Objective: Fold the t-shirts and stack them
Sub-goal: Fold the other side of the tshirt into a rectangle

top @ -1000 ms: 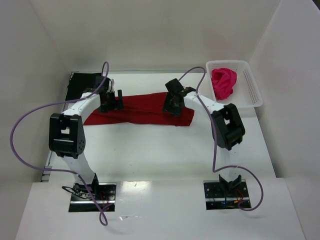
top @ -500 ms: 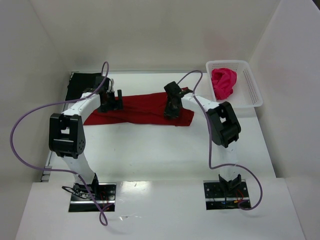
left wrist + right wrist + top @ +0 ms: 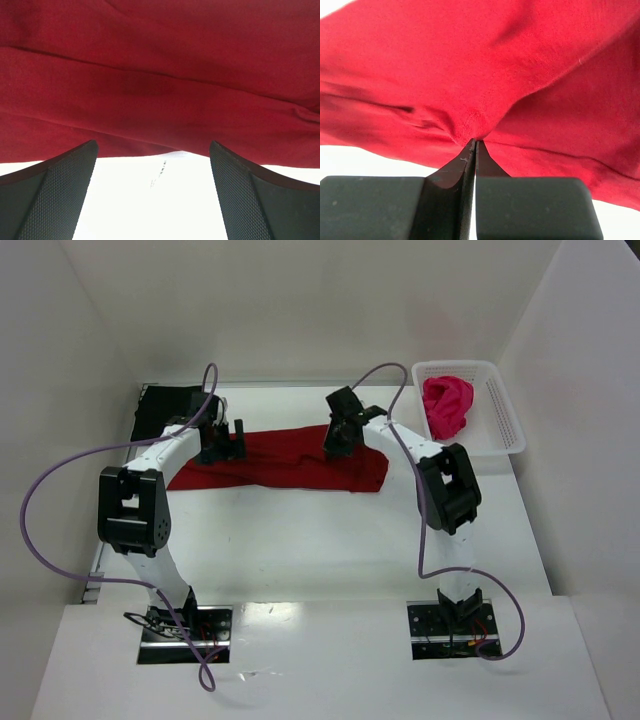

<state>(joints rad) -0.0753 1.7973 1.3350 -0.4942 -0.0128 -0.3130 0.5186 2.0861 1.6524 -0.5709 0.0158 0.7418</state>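
Note:
A dark crimson red t-shirt (image 3: 285, 458) lies in a long band across the back of the table. My right gripper (image 3: 336, 445) is shut on a pinch of its cloth (image 3: 475, 120) near the right end, and the fabric puckers up at the fingertips. At the shirt's left end my left gripper (image 3: 228, 443) stands open; its two fingers (image 3: 60, 190) reach over the red hem (image 3: 160, 135). A magenta-pink t-shirt (image 3: 446, 405) is bunched in the white basket (image 3: 500, 420). A black t-shirt (image 3: 165, 402) lies at the back left, partly behind the left arm.
The white lattice basket stands at the back right against the enclosure's white walls. Purple cables (image 3: 60, 470) loop from both arms. The arm bases (image 3: 185, 625) sit at the near edge.
My right gripper has shut on the red shirt and shifted a little toward the back. The left arm has not moved.

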